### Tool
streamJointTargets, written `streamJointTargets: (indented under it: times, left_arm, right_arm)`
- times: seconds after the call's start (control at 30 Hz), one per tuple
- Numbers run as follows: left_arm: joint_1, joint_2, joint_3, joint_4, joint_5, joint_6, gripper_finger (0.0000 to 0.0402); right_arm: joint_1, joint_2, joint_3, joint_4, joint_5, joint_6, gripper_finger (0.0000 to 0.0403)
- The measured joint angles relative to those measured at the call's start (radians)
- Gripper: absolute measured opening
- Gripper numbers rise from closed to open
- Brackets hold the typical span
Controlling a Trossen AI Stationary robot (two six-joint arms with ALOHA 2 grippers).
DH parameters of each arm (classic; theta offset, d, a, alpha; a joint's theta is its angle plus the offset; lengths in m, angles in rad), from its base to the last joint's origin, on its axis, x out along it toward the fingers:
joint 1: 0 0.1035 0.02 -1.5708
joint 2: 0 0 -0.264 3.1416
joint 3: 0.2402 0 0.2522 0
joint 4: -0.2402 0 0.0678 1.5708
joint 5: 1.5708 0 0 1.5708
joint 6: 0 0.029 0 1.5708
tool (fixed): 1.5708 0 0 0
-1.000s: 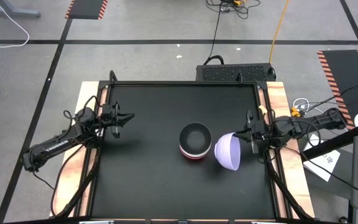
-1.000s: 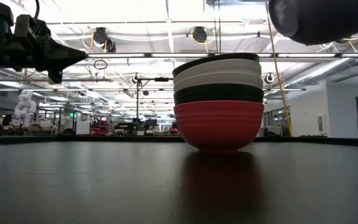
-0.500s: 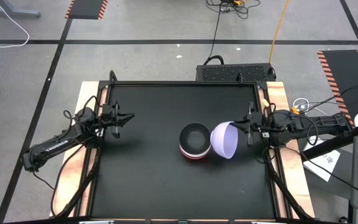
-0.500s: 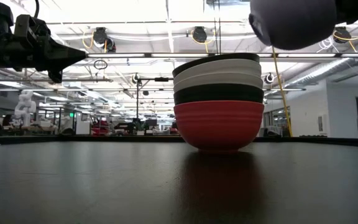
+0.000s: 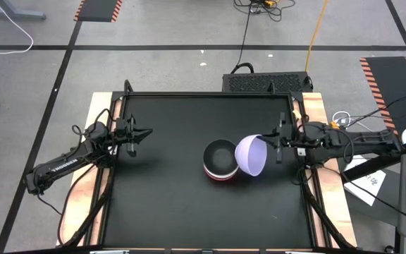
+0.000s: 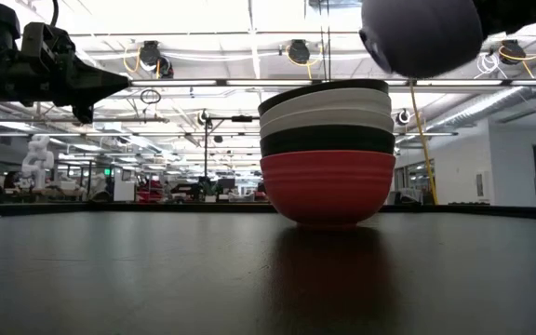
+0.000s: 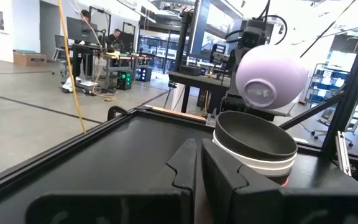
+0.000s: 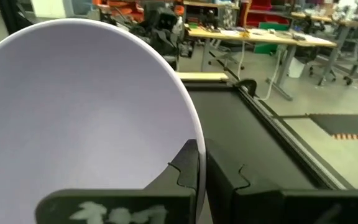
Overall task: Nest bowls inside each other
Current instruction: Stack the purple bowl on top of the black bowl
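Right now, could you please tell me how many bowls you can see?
6: five nested in the stack at the table's middle, red lowest, then black, two white, black on top; the lavender bowl is held tilted in the right hand, above and beside the stack.

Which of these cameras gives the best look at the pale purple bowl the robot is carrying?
The left wrist view: the lavender bowl shows whole, tilted above the stack of bowls. The high view shows it overlapping the stack's edge, at the right pincer. The low view catches only its underside; the right wrist view only its inside.
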Motion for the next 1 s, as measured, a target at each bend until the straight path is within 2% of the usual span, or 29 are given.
streamJointTargets:
  times: [0.63,0.8,1.0]
  left_arm:
    - [0.0,0.0,0.0,-0.041,0.0,0.018,0.0026]
    - [0.0,0.0,0.0,-0.055,0.0,0.033,0.0026]
    - [0.0,0.0,0.0,-0.055,0.0,0.036,0.0026]
  right_arm:
    - [-0.138,0.301,0.22,0.0,-0.204,-0.042,0.0004]
    - [-0.179,0.366,0.276,0.0,-0.214,-0.073,0.0004]
    - [-0.243,0.443,0.359,-0.019,-0.365,-0.066,0.0004]
